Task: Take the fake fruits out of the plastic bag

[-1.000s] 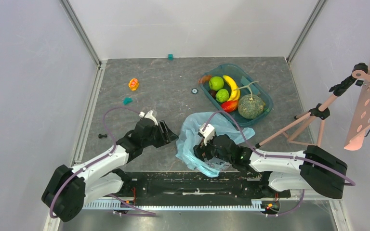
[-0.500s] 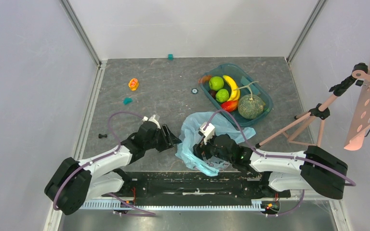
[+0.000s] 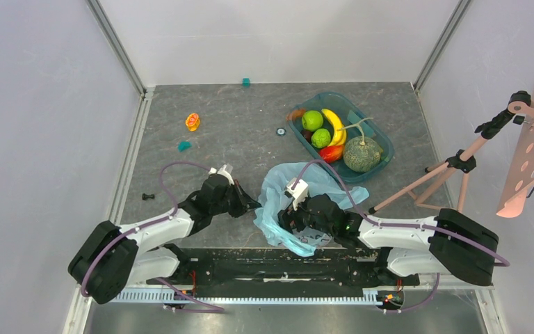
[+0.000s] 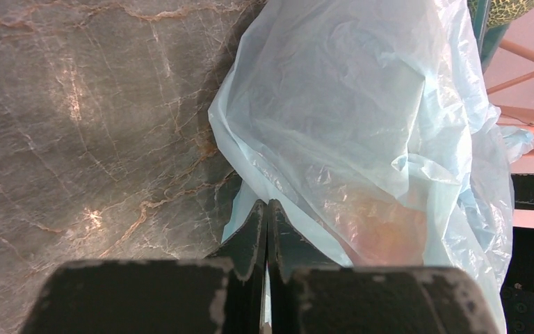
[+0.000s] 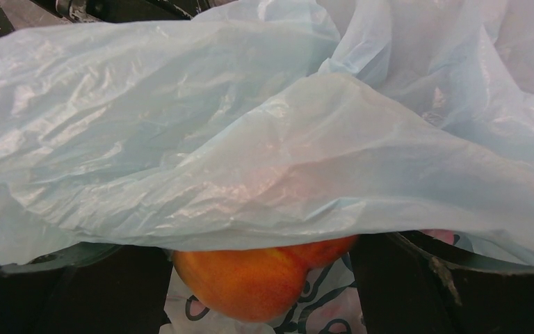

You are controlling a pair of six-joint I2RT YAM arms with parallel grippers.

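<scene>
Grey marbled worktop [image 3: 201,160] lies between pale walls. At about 1 o'clock on it stands a teal tray [image 3: 382,142], which already carries the melon [image 3: 361,154], a green apple [image 3: 312,120], a banana [image 3: 334,124] and a red-orange mango [image 3: 330,152]. A second green fruit and something dark lie there too, but they are too small to name surely.

The plastic bag [image 3: 320,181] lies crumpled near the middle, toward 6 o'clock, just in front of the arms. I judge that the task is almost finished, because only the peach [image 5: 250,278] shows inside the bag, orange under the thin film, resting on the printed bottom. It is not yet out.

The right arm [image 3: 327,216] reaches into the bag from the 5 o'clock side. Its jaws stand on both sides of the peach and look closed against it, though the film hides part of the contact.

The left arm [image 3: 215,198] is at the 9 o'clock side of the bag. Its jaws are pressed together at the blue hem and seem to pinch a fold of it.

Compared with one second ago, the left arm has moved from a place apart from the bag to its hem. The right arm, the bag and the tray look almost unchanged.
</scene>
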